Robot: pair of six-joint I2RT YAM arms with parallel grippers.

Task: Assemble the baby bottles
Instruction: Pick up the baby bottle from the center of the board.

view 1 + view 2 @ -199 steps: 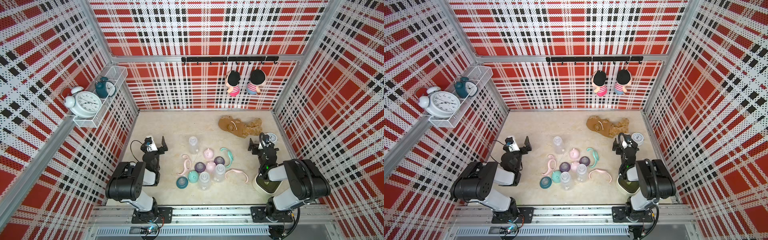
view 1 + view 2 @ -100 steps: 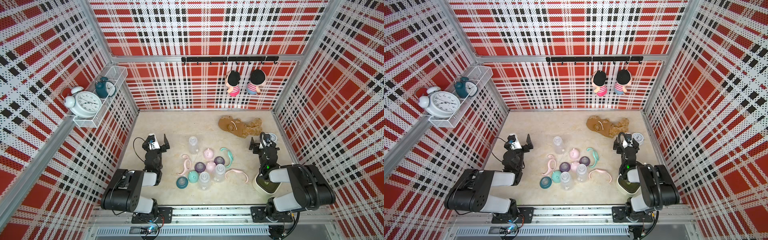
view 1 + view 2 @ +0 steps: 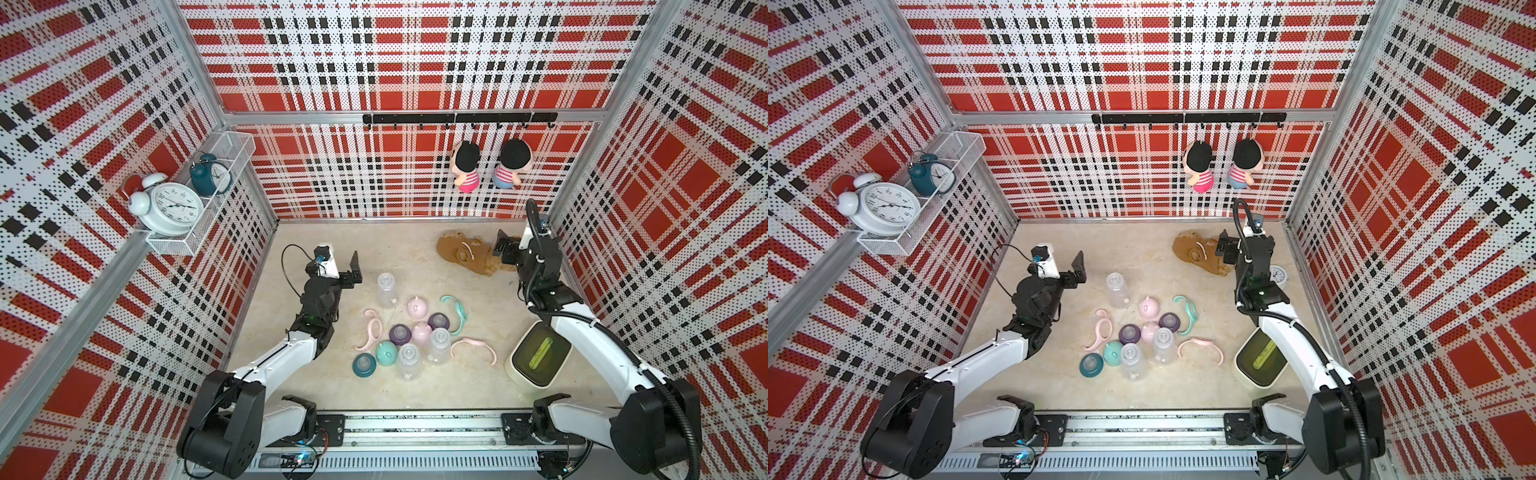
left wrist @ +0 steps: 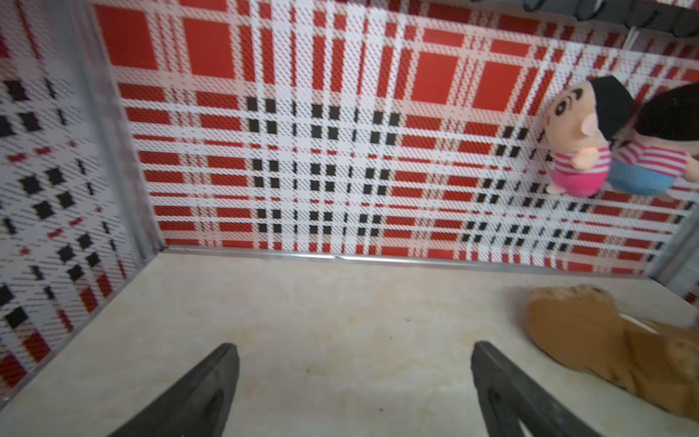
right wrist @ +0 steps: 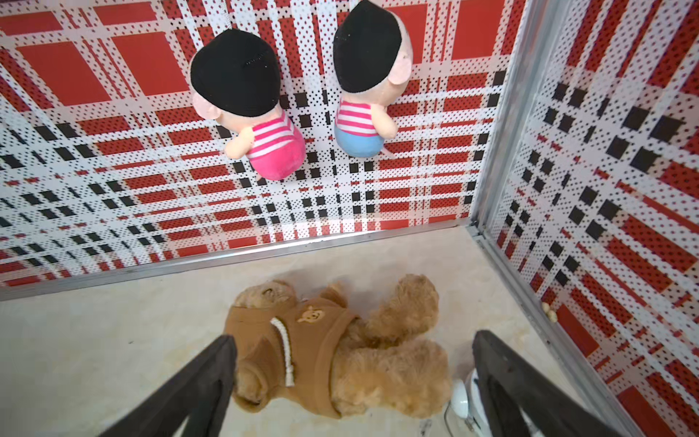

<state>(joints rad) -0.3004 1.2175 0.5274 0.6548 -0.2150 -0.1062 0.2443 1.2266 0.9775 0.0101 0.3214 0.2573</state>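
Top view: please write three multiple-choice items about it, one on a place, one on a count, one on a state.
1. Where does the teddy lie? A in the basket; B on the table, far right; C on a hook.
2. How many clear bottles are there? A two; B three; C five.
3. How is the left tool? A shut on a cap; B shut on a bottle; C open, empty.
B: it lies near the back wall. B: three show. C: its jaws stand wide, nothing between.

Red, white and black plaid perforated walls, beige marbled floor, black hook rail.
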